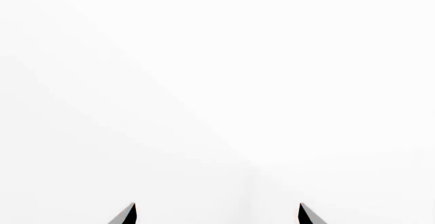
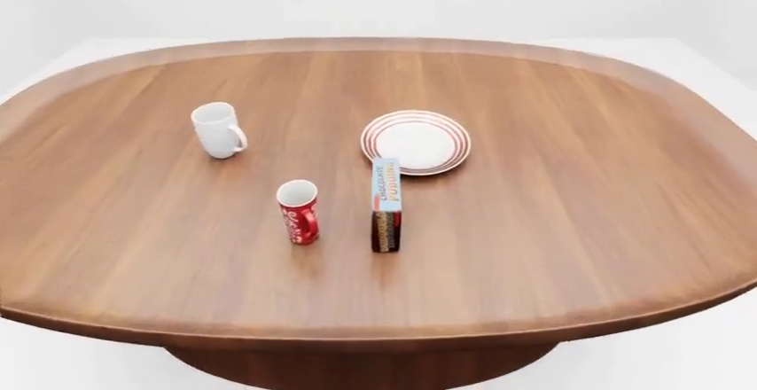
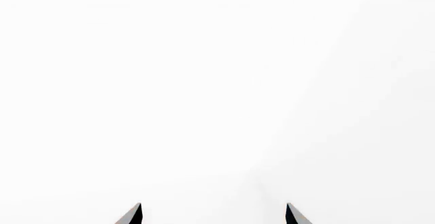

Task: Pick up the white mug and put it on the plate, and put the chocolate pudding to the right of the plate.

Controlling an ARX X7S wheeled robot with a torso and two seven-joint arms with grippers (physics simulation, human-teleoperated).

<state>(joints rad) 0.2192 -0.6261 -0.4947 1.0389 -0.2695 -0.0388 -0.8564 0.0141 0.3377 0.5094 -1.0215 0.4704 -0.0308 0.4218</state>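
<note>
In the head view the white mug (image 2: 218,129) stands upright at the table's left, its handle toward the right. The red-ringed plate (image 2: 416,142) lies near the middle with nothing on it. The chocolate pudding (image 2: 386,204) carton stands just in front of the plate's near edge. Neither arm shows in the head view. Each wrist view shows only blank white with two dark fingertips wide apart: my left gripper (image 1: 217,214) and my right gripper (image 3: 213,214) are both open and hold nothing.
A red cup with a white pattern (image 2: 298,212) stands between the mug and the carton, left of the carton. The round wooden table (image 2: 568,230) has a raised rim all round.
</note>
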